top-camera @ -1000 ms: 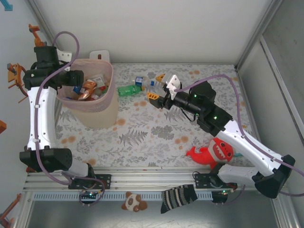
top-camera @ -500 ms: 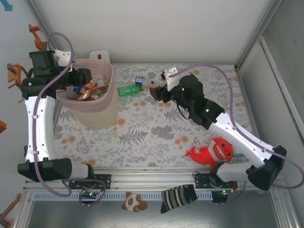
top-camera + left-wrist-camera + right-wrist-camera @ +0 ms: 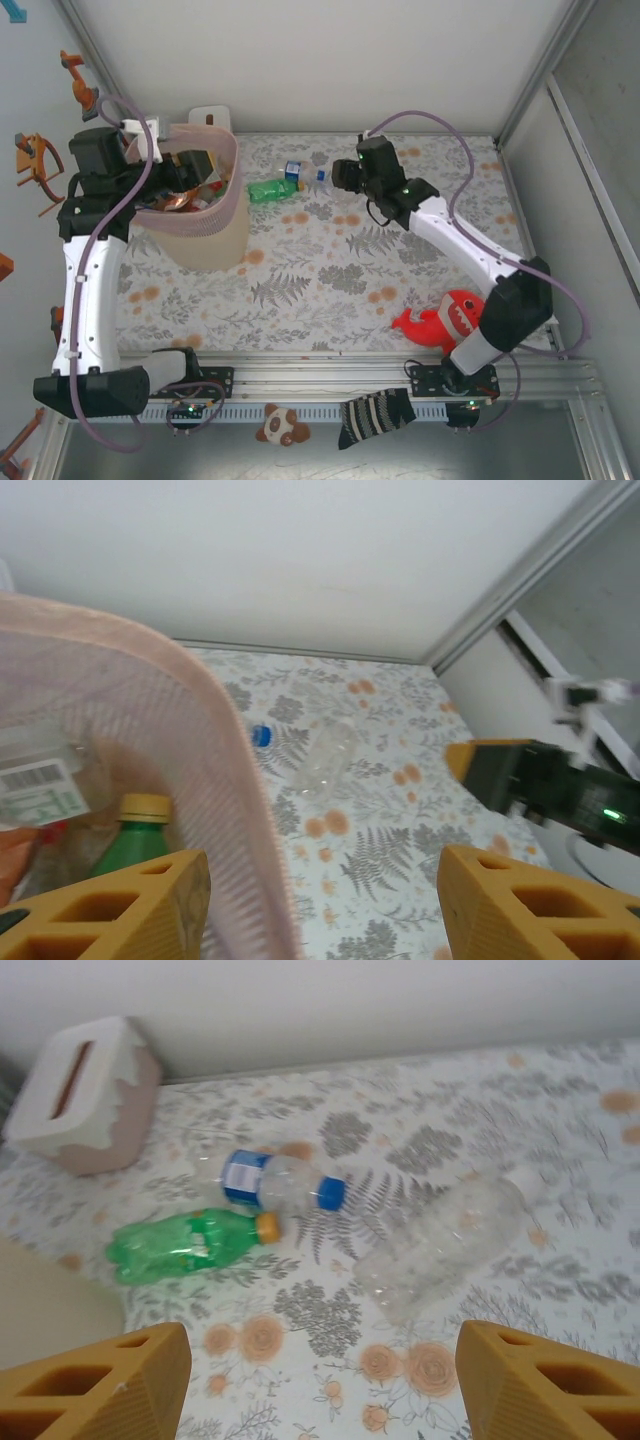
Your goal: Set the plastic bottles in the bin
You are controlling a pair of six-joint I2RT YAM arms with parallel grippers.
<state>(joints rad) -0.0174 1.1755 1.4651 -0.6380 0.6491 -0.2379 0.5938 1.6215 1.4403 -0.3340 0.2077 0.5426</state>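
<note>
Three plastic bottles lie on the flowered table: a green one (image 3: pixel 185 1243) with a yellow cap, a clear one with a blue label (image 3: pixel 275 1180) and blue cap, and a bare clear one (image 3: pixel 450 1245). My right gripper (image 3: pixel 320 1390) hovers open just in front of them, nothing between its fingers. From above, the green bottle (image 3: pixel 268 189) and the blue-labelled bottle (image 3: pixel 293 172) lie left of the right gripper (image 3: pixel 342 176). The pink bin (image 3: pixel 222 235) holds several things, among them a green bottle (image 3: pixel 135 835). My left gripper (image 3: pixel 192 166) hangs open over the bin's rim (image 3: pixel 235 780), empty.
A small white box with a brown slot (image 3: pixel 85 1090) stands behind the bin at the back wall. A red plush toy (image 3: pixel 450 320) lies at the front right. A striped sock (image 3: pixel 375 415) and a small panda toy (image 3: pixel 282 425) sit below the rail.
My right arm has stretched toward the back and turned, bringing its gripper close beside the bottles. My left gripper has shifted right, further over the bin.
</note>
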